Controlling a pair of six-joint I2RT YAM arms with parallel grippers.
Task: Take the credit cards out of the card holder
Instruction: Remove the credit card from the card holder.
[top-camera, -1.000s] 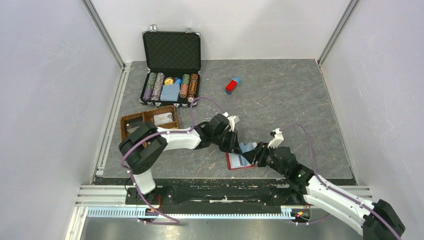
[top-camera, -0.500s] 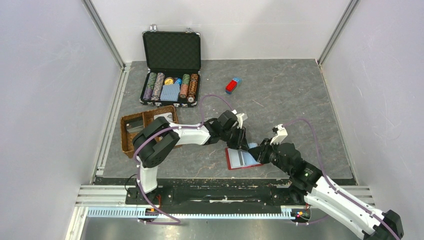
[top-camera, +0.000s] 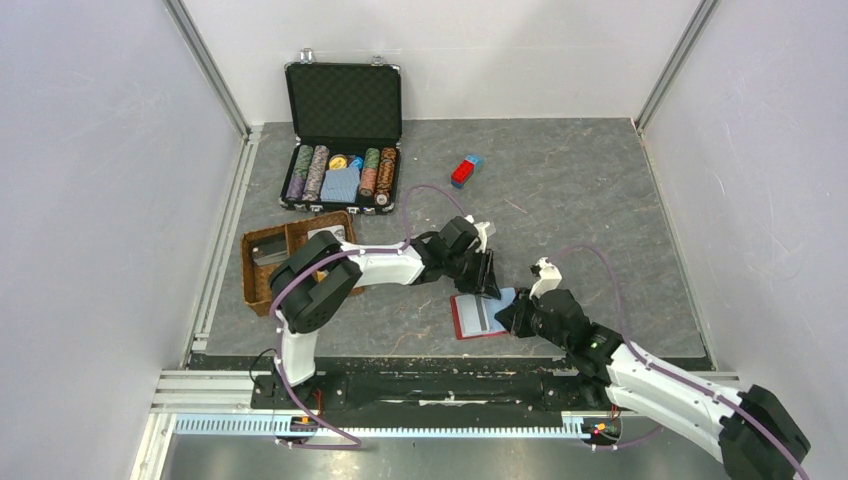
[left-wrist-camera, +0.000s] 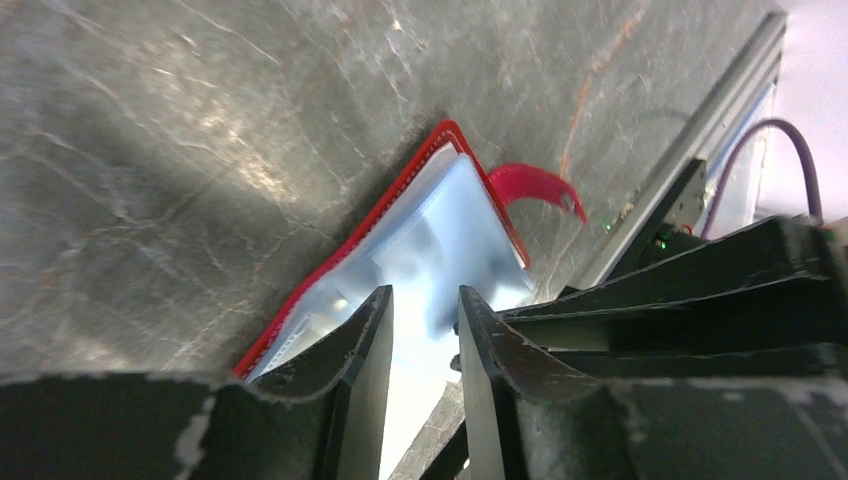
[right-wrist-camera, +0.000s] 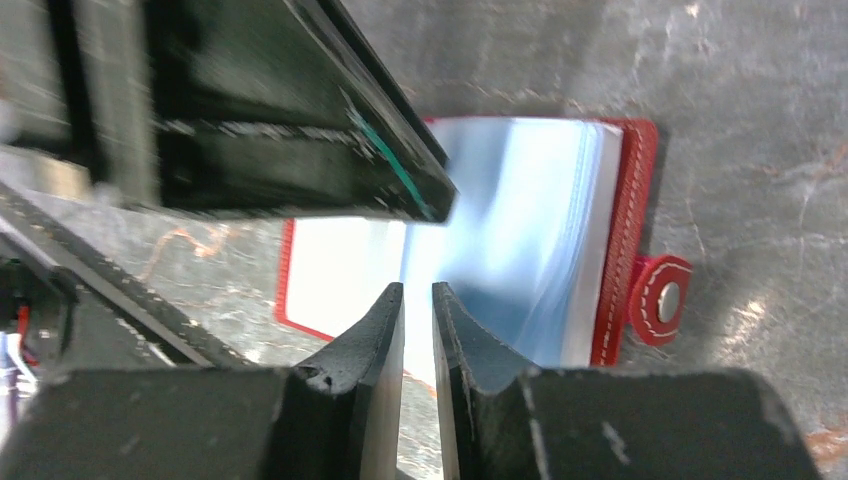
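If the left fingers (left-wrist-camera: 365, 340), slightly apart, fail to pin the card holder (top-camera: 484, 316), the nearly closed right fingers (right-wrist-camera: 385, 325), grip unclear, could drag it across the counter (top-camera: 580, 200).

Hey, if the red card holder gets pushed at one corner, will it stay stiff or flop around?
Probably floppy: the card holder lies open with thin pale sleeves fanned loose. Being thin, it's likely light and may slide on the smooth table.
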